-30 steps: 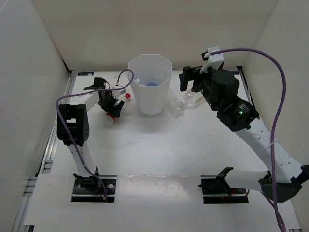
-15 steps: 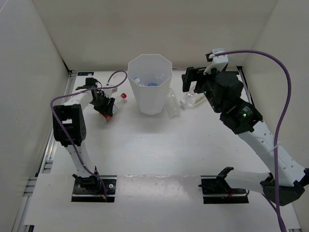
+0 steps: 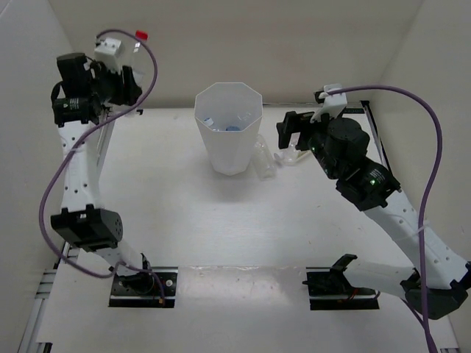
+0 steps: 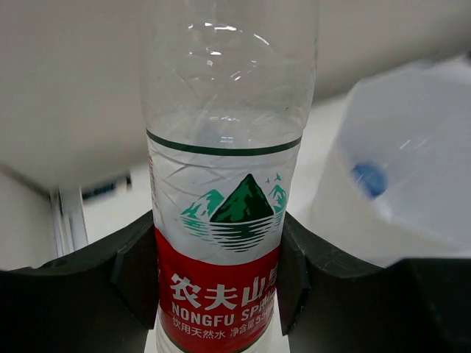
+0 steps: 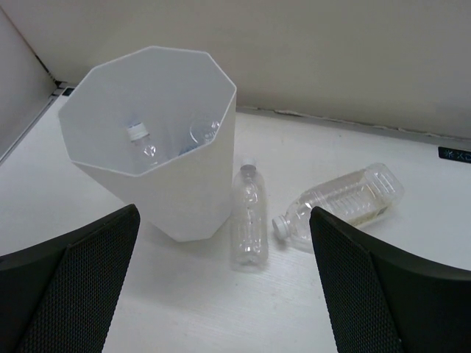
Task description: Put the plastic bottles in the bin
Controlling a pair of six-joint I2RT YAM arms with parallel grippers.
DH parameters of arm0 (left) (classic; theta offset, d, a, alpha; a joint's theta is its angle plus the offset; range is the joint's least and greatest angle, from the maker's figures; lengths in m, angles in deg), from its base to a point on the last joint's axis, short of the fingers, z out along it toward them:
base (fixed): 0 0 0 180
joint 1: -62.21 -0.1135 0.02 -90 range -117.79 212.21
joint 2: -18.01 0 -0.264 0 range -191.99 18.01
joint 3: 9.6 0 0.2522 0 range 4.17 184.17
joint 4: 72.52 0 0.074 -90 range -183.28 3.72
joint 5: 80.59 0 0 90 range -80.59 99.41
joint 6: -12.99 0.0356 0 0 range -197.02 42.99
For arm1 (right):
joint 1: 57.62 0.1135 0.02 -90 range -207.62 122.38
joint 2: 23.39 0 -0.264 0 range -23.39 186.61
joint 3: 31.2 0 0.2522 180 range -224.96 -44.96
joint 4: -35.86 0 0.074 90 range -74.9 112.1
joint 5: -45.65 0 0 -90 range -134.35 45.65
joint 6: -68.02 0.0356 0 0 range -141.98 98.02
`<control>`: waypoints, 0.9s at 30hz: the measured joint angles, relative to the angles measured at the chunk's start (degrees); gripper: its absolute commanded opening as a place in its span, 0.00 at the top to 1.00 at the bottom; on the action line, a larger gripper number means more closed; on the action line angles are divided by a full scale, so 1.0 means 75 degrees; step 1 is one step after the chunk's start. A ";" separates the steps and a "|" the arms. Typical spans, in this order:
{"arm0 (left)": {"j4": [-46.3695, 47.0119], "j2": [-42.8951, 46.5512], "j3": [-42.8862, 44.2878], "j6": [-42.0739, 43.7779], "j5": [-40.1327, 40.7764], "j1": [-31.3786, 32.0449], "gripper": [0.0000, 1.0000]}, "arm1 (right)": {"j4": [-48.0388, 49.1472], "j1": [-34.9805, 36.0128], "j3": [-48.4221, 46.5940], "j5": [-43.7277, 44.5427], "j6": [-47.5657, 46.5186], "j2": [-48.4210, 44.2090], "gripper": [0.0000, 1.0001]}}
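Note:
My left gripper point(image 3: 124, 73) is raised high at the back left, shut on the red-labelled plastic bottle point(image 4: 223, 191). Its red cap point(image 3: 141, 34) points up, and both fingers press the label. The white faceted bin point(image 3: 231, 153) stands at the middle back and shows to the right in the left wrist view point(image 4: 412, 198). Two bottles lie inside the bin point(image 5: 184, 198), one of them white-capped point(image 5: 141, 143). A plain clear bottle point(image 5: 249, 217) lies against the bin's right side. A larger white-capped bottle point(image 5: 346, 198) lies further right. My right gripper point(image 5: 223, 228) hovers open above them.
White enclosure walls close in the table at the back and on both sides. A metal rail point(image 3: 103, 147) runs along the left edge. Purple cables point(image 3: 419, 95) loop from both arms. The arm bases point(image 3: 143, 283) sit at the near edge.
The left gripper shut on the red-labelled bottle beside the bin and lifted it high to the back left. The right arm shifted only slightly.

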 measured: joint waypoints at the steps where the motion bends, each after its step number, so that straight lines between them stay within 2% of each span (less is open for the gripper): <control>1: 0.0192 0.0154 0.0361 -0.0204 -0.0032 0.0236 0.82 | -0.0012 0.0000 0.0093 0.0006 0.0017 -0.0079 0.00; 5: 0.0927 0.0117 0.1894 -0.0927 -0.0076 0.1320 0.79 | 0.0047 -0.0009 0.0542 0.0219 0.0213 -0.0449 0.00; 7: 0.1148 -0.0248 0.2678 -0.1192 0.0052 0.1950 0.79 | 0.0017 -0.0058 0.0714 0.0431 0.0367 -0.0536 0.00; 10: 0.1463 -0.0845 0.3249 -0.1329 0.0300 0.2795 0.79 | -0.0163 -0.0216 0.0857 0.0866 0.0740 -0.0513 0.00; 17: 0.1518 -0.1996 0.2687 -0.1148 0.0793 0.4272 0.78 | -0.0947 -0.0609 0.0915 0.1460 0.1536 -0.0428 0.00; 27: 0.1381 -0.2110 0.1163 -0.1128 0.0886 0.4395 0.73 | -0.1163 -0.0691 0.0956 0.1612 0.1792 -0.0428 0.00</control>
